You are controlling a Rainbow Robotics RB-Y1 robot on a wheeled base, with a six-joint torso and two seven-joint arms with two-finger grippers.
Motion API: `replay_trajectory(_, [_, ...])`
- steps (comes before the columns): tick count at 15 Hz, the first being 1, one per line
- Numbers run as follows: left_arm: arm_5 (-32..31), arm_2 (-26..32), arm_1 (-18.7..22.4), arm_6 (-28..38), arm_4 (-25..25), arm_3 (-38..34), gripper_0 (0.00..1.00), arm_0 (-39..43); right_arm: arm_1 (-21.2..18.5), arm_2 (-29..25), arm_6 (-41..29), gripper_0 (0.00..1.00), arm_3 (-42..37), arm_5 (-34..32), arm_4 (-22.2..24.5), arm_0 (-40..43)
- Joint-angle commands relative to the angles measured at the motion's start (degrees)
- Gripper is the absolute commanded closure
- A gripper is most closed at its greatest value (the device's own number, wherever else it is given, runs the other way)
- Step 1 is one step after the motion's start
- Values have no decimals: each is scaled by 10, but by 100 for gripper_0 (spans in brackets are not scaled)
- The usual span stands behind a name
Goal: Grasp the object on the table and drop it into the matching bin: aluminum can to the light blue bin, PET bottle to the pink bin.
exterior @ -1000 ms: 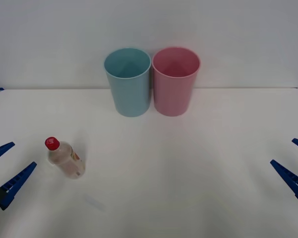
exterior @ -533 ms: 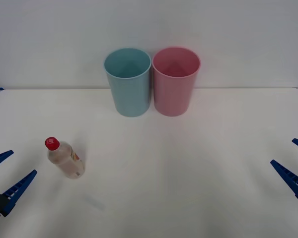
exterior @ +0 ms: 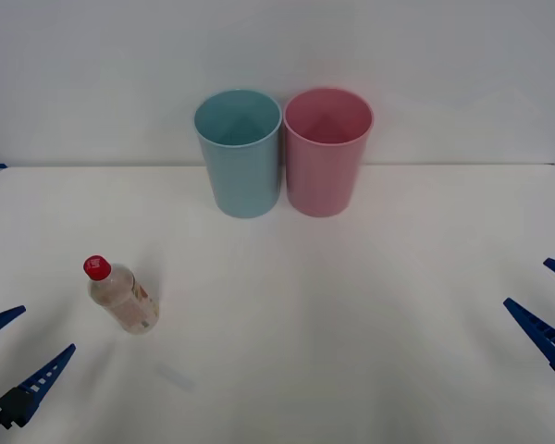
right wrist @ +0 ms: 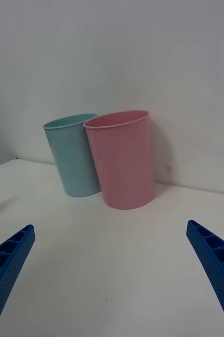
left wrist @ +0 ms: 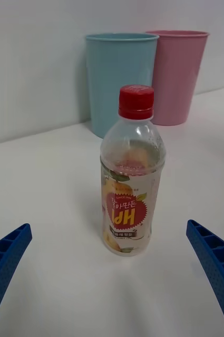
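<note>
The bottle [exterior: 120, 297] stands upright on the white surface [exterior: 351, 305], on the robot's left side, well apart from both bins. Its red cap is on and its printed label faces the left wrist camera. The blue bin [exterior: 239, 153] and the pink bin [exterior: 326, 151] stand side by side at the far edge of the surface, touching or nearly so, the pink one to the right.

The left tool [exterior: 14, 361] hangs low near the left front corner, just short of the bottle, fingers spread wide apart and holding nothing; in the left wrist view the bottle [left wrist: 132, 171] sits centred between the two fingers. The right tool [exterior: 553, 310] waits at the right edge, fingers likewise apart and empty.

Judgement: the step in hand is the approach for the grasp; nothing is gripped yet. The next move calls for the left tool to advance until its fingers flank the bottle's body, then close squarely. The bottle is light and tall for its base, so a glancing touch could tip it. The pink bin is its destination.
</note>
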Motion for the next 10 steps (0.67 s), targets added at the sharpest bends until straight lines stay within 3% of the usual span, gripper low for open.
replay_trajectory(1, [13,-24,0,-5,17,28,0,-3,0,0,0,0,0,0,0,0])
replay_trajectory(7, [29,-61,-2,-29,43,86,0,-41,0,0,0,0,0,0,0,0])
replay_trajectory(10, [32,-80,-2,-75,50,139,0,-78,0,0,0,0,0,0,0,0])
